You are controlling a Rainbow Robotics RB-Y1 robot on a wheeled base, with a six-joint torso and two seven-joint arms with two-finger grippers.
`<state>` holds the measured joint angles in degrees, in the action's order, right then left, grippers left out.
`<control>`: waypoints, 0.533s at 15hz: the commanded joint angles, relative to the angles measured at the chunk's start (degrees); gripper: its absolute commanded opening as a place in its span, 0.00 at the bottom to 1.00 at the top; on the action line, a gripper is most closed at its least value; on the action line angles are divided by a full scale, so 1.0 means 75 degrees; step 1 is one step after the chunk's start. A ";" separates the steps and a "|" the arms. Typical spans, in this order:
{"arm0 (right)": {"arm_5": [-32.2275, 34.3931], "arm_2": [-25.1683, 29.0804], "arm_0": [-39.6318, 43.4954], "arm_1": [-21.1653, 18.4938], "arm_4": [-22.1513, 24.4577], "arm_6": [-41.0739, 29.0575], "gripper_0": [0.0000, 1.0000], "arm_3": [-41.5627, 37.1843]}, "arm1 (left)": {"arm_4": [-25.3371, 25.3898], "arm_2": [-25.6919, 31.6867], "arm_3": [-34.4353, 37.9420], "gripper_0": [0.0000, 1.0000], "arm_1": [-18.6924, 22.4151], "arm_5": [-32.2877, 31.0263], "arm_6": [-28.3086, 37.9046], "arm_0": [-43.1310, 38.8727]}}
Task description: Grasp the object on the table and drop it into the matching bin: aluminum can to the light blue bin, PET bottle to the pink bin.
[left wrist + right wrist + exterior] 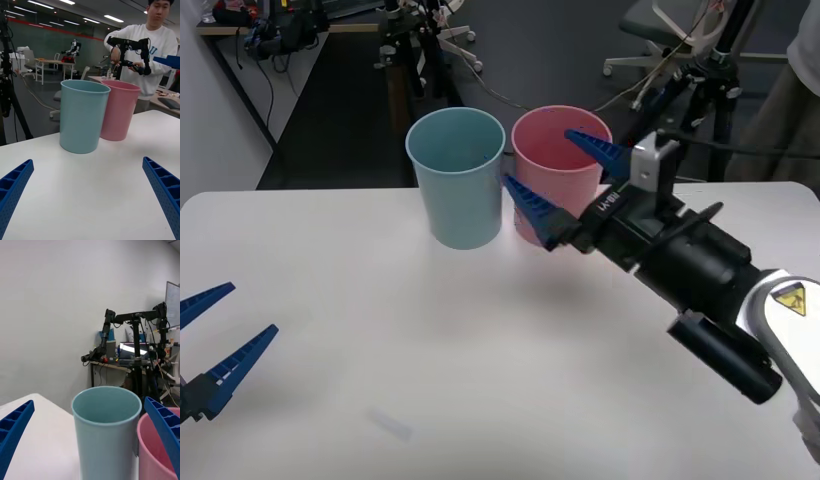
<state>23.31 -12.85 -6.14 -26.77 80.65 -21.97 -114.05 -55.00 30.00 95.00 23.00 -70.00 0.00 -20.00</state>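
Observation:
The light blue bin (457, 178) and the pink bin (552, 165) stand upright side by side, touching, at the far middle of the white table (330, 300). My right gripper (540, 158) hangs open just in front of the pink bin's rim, with nothing between its blue fingers; its wrist view looks over the light blue bin (106, 435) and the pink bin (155, 450). Well above the table at the near left, my left gripper (250, 310) is open and holds nothing, facing both bins (83, 116) from a distance. The aluminum can is out of view.
The table's far edge runs just behind the bins. Beyond it are black tripods (710, 100), cables and an office chair (660, 30). My right arm (700, 270) stretches over the table's right half. A faint smudge (390, 425) marks the near tabletop.

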 commanded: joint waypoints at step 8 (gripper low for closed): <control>0.5154 0.4865 0.3021 0.0428 -0.1015 0.0504 1.00 -0.0426 | 0.0000 0.0000 0.0000 1.00 0.0000 0.0000 0.0000 0.0000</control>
<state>59.83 21.44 15.58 -23.75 73.94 -18.15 -117.85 -55.00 30.00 95.00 23.00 -70.00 0.00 -20.00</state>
